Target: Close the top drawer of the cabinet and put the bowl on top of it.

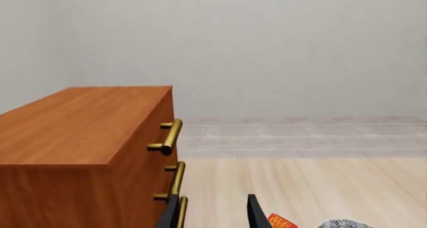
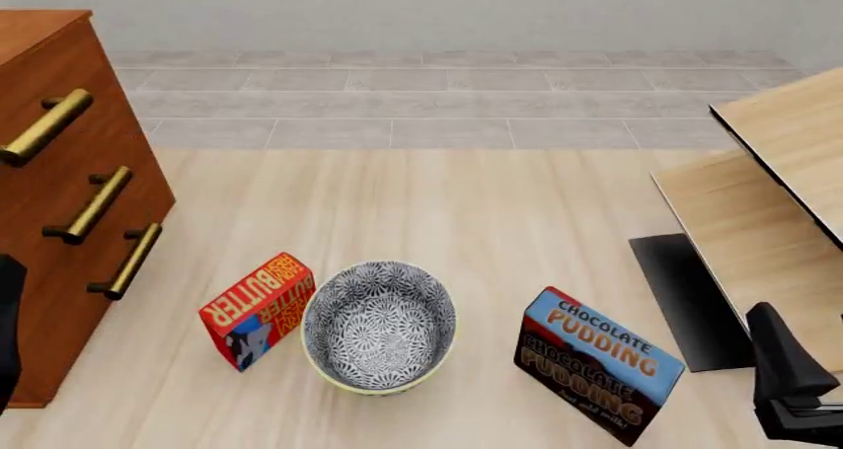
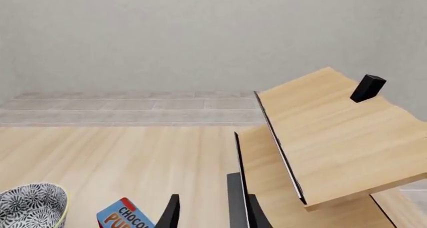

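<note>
The reddish-brown cabinet [image 2: 53, 232] stands at the left edge of the front view. Its top drawer [image 2: 82, 69] carries a brass bar handle [image 2: 46, 125] and looks level with the two fronts below. In the left wrist view the top drawer's handle [image 1: 170, 136] sits just beyond my left gripper [image 1: 213, 215], which is open and empty. The bowl [image 2: 379, 326], floral inside with a cream rim, rests on the table near the front. It shows small in both wrist views [image 1: 343, 224] [image 3: 33, 205]. My right gripper [image 3: 213, 215] is open and empty, right of the bowl.
A red butter box [image 2: 257, 309] leans just left of the bowl. A blue chocolate pudding box [image 2: 599, 363] stands to its right. Pale wood furniture [image 2: 777, 173] with a dark panel fills the right side, a small black block [image 3: 367, 87] on top. A dark part of my right arm [image 2: 791, 380] shows at bottom right.
</note>
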